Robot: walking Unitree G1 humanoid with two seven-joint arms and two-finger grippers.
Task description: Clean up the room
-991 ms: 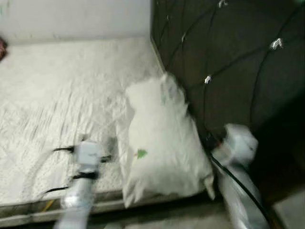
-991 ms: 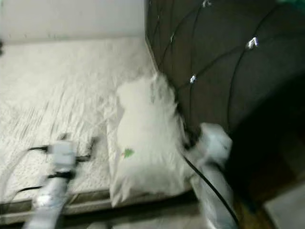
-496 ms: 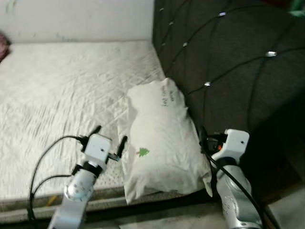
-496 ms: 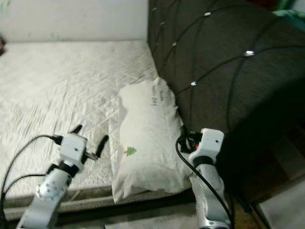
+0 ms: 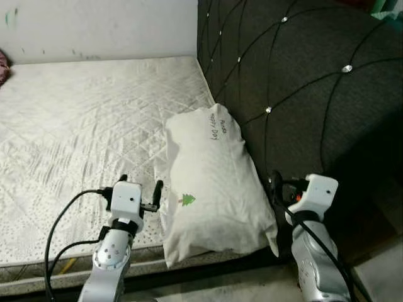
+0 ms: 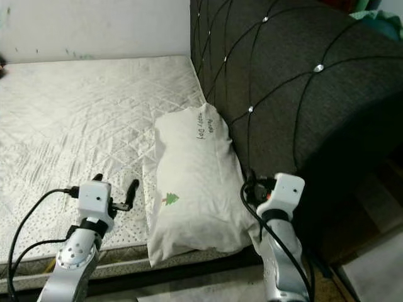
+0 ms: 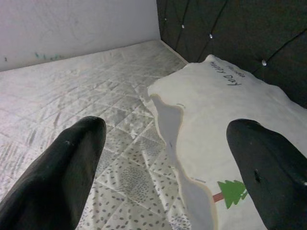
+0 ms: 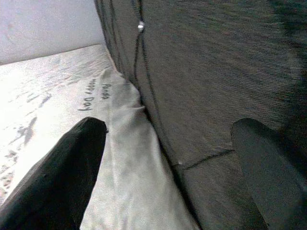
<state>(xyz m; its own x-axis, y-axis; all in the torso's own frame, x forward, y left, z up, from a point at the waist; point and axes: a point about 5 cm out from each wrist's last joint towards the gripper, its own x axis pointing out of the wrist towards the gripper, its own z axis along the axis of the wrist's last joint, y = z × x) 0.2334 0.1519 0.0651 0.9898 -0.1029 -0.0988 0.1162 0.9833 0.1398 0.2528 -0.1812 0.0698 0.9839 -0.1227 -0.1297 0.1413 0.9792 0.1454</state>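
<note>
A white pillow (image 5: 211,182) with a small green tree print and handwriting lies on the mattress (image 5: 75,119), its long side against the dark tufted headboard (image 5: 302,82). My left gripper (image 5: 141,184) hovers over the mattress just left of the pillow's near end. It is open with nothing held; in the left wrist view the left gripper (image 7: 165,158) straddles the pillow's edge (image 7: 225,124). My right gripper (image 5: 277,189) is open at the pillow's right side, in the gap by the headboard (image 8: 206,72), and the pillow (image 8: 120,158) lies to the left of its fingers without being held.
A white wall (image 5: 94,25) runs behind the bed. A reddish thing (image 5: 2,66) peeks in at the far left edge. The mattress's front edge (image 5: 56,267) is close below my arms. Pale floor (image 5: 381,277) shows at the lower right.
The head camera has steadied after a blurred swing. Both arms have come up to flank the pillow's near end, and both grippers stay open.
</note>
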